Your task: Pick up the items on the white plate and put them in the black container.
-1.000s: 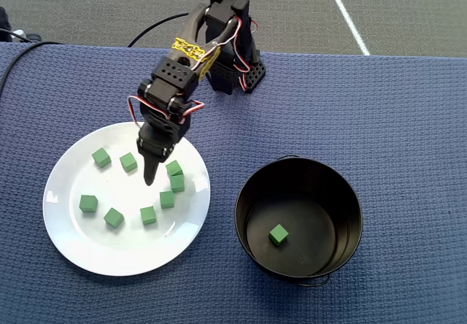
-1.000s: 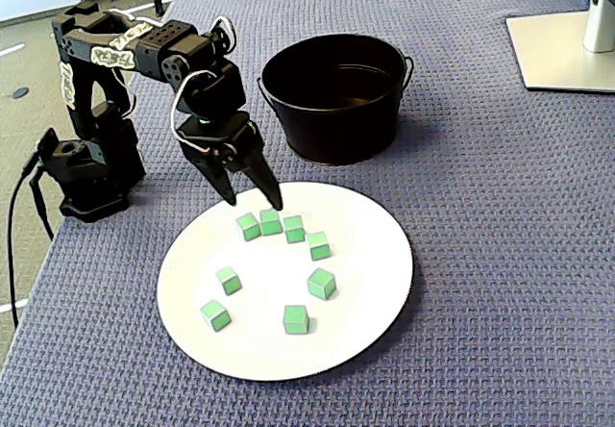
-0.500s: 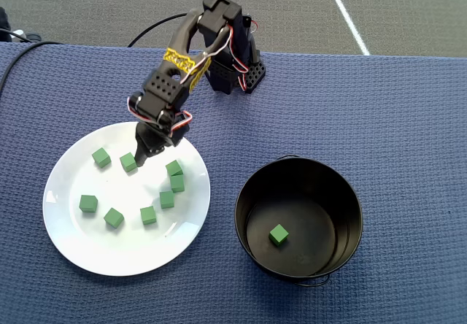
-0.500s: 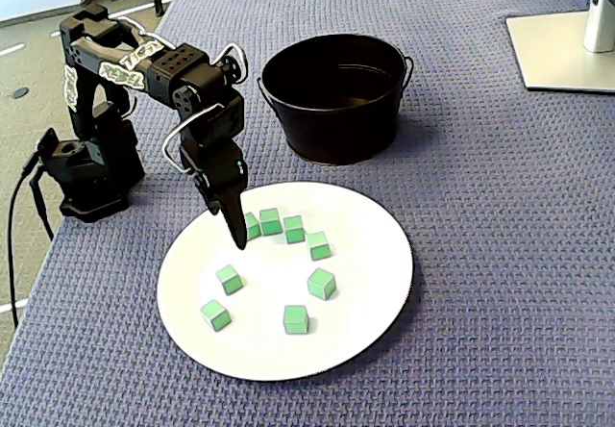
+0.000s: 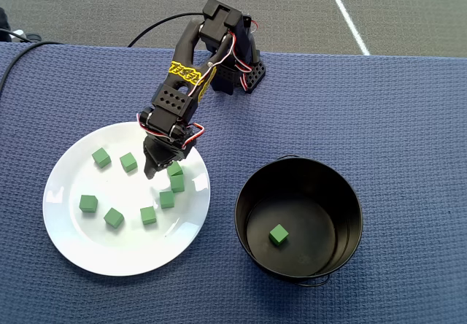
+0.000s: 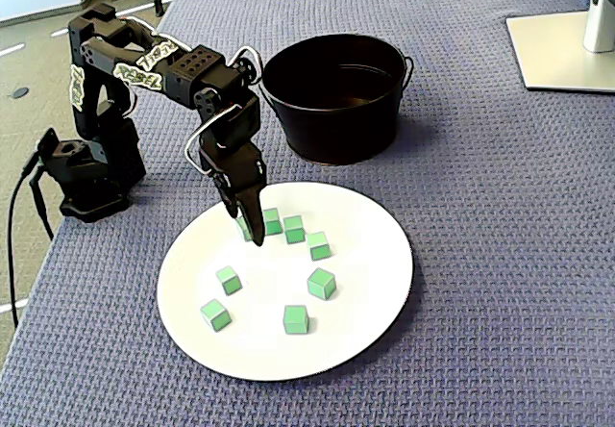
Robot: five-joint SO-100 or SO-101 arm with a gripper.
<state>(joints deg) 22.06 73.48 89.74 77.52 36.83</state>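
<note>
- Gripper (image 5: 152, 169) (image 6: 254, 236) first: your arm has it pointing down over the white plate (image 5: 73, 247) (image 6: 365, 321), the tips low among the green cubes, and the two fingers stand apart, with a green cube showing in the gap between them in the fixed view.
- You cannot tell from either view whether that cube sits fully between the tips, because the jaw itself covers part of it.
- In the fixed view one cube (image 6: 246, 228) is partly hidden behind the tips, touching or almost touching them, and a second cube (image 6: 272, 221) sits just beside them on the right.
- In the overhead view the nearest cube (image 5: 174, 168) lies just right of the tips, with two more, (image 5: 177, 183) and (image 5: 167, 199), in a short line below it.
- Left of the jaws in the overhead view you have two cubes, (image 5: 128, 162) near and (image 5: 101, 157) farther out; three more, (image 5: 88, 203), (image 5: 113, 217) and (image 5: 148, 215), lie along the lower part of the plate, well away from the tips.
- That makes eight cubes visible on the plate in the overhead view.
- Your black container (image 5: 350, 193) (image 6: 332, 129) stands on the blue woven cloth (image 5: 408, 120) (image 6: 500, 254), apart from the plate and well to the right of the jaws in the overhead view, with a single green cube (image 5: 277, 234) on its floor.
</note>
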